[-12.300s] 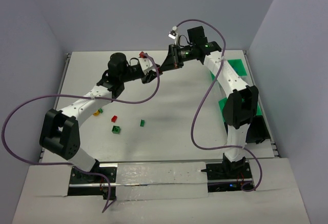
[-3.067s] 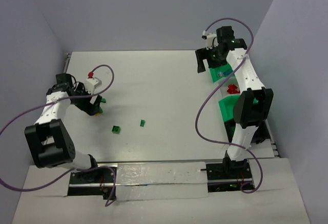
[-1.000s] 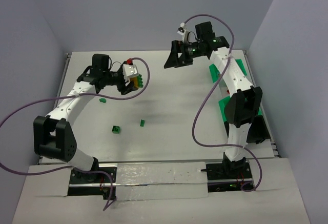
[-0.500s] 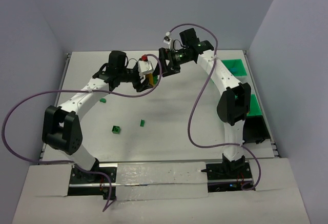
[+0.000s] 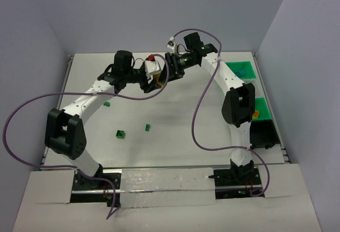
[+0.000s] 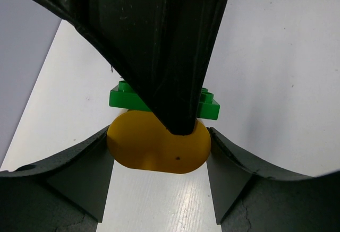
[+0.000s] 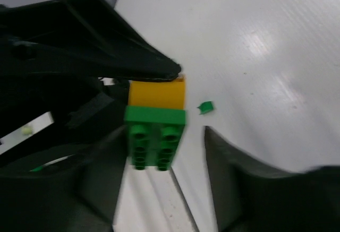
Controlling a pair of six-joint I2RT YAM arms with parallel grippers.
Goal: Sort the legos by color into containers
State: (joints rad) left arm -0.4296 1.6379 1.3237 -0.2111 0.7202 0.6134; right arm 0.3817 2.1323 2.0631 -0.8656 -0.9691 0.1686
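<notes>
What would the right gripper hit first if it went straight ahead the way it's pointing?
Probably the green brick, stacked on the yellow brick that the left gripper holds, though depth is unclear.

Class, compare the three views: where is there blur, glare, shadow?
Right wrist view: soft throughout, the green brick smeared, with bright glare patches on the table. Left wrist view: the yellow brick is sharp, the dark foreground nearly featureless. Top external view: even light, only soft shadows on the table.

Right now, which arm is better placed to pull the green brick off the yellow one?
Probably the right: its open pincer faces the green brick, which sticks out free. The left pincer is shut on the yellow brick and can only hold.
</notes>
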